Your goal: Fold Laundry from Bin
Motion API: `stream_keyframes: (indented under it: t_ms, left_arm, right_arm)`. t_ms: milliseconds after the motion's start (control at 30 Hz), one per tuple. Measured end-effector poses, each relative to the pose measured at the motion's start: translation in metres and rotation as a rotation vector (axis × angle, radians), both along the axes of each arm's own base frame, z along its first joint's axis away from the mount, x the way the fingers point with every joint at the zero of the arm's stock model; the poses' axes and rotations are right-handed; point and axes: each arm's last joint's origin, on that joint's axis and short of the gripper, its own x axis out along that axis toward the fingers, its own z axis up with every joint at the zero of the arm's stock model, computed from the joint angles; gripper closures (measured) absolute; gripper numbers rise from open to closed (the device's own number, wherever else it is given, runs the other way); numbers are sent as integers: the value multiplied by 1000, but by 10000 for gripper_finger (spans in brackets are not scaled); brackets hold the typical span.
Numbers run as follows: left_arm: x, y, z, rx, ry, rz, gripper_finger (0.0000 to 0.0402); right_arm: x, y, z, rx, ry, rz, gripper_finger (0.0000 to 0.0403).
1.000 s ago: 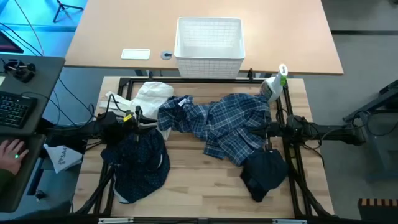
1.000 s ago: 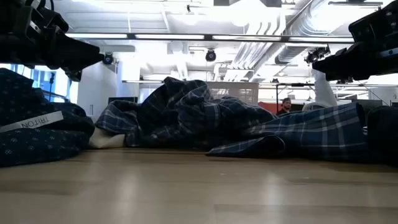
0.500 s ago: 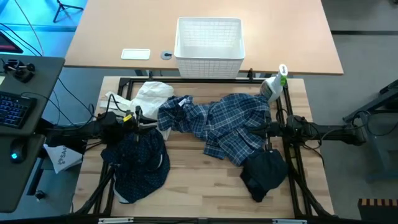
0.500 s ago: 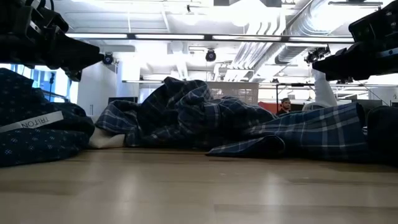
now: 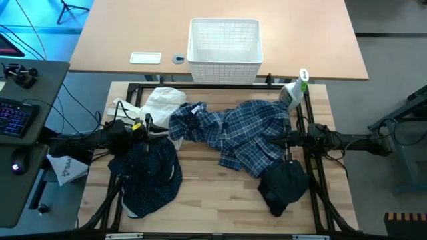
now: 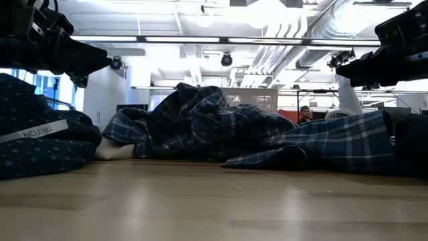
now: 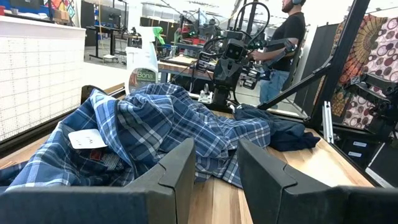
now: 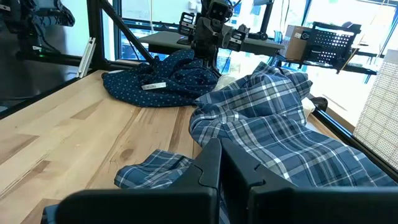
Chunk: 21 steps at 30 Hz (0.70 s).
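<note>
Across the tabletop [image 5: 200, 193] three garments lie loose, none in the bin [image 5: 224, 41], which sits on the far desk beyond the work area.

Left arm: stretched low and level from the left edge, left pincer [image 5: 155, 131] over the top edge of the navy dotted shirt [image 5: 151, 175]. Fingers [image 7: 177, 171] parted a moderate way, nothing between them; wrist view looks past them at the plaid shirt [image 5: 240, 133].

Right arm: mirrored, reaching in level from the right edge, right pincer [image 5: 280, 141] at the plaid shirt's right side, just above the dark navy piece [image 5: 283, 187]. Fingers [image 8: 211, 165] pressed together, no cloth seen between them; whether they touch the plaid I can't tell.

Layout:
- plaid shirt crumpled mid-tabletop, spread from centre-left to the right arm
- dotted shirt bunched front-left, label facing the low camera
- dark navy piece bunched front-right, touching the plaid's lower edge
- cream cloth bag [image 5: 162, 102] back-left, beside the plaid
- spray bottle [image 5: 293, 90] at the back-right corner

Low view: both arms hang clear above the wood, cloth heaped between them.
</note>
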Motion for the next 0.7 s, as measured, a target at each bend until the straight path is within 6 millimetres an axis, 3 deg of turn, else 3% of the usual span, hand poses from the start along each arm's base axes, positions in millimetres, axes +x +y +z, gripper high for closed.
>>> stream_keyframes:
  t_ms: [700]
  left_arm:
    - [0,0,2,2,-18,1,293]
  right_arm:
    - [0,0,0,0,0,0,403]
